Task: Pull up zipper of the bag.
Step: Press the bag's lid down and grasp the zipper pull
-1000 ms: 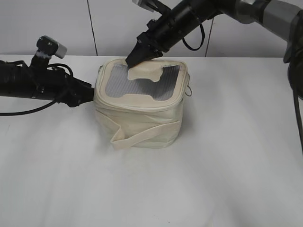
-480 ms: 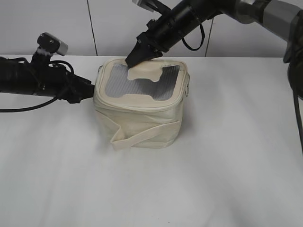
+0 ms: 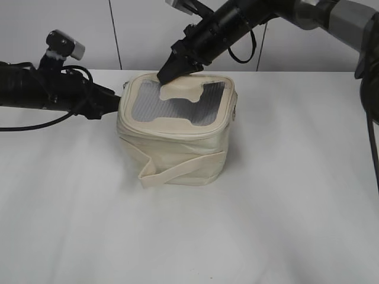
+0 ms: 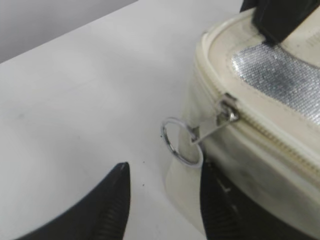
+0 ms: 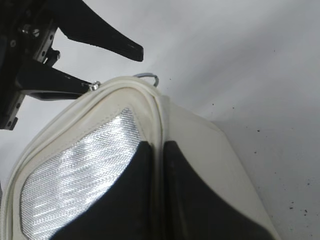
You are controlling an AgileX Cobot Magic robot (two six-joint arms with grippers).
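The cream bag (image 3: 177, 142) stands mid-table, its grey lid panel facing up. The zipper (image 4: 270, 135) runs round the lid edge; a silver slider (image 4: 227, 112) at the left corner has a ring pull (image 4: 181, 142) sticking out. My left gripper (image 4: 165, 200) is open just short of that ring, its right finger against the bag's side and nothing between its jaws. In the exterior view the left gripper (image 3: 115, 102) sits at the bag's upper left corner. My right gripper (image 5: 159, 150) is shut on the bag's lid edge at the back, seen from outside as the right gripper (image 3: 167, 72).
A wide cream strap (image 3: 177, 168) hangs across the bag's front. A second ring pull (image 3: 237, 112) shows on the bag's right side. White tabletop (image 3: 284, 207) surrounds the bag, and a pale wall (image 3: 71, 29) stands behind it.
My left gripper has moved up and slightly right, closer to the bag's upper left corner, and its jaws have narrowed a little. The right gripper and the bag have stayed put.
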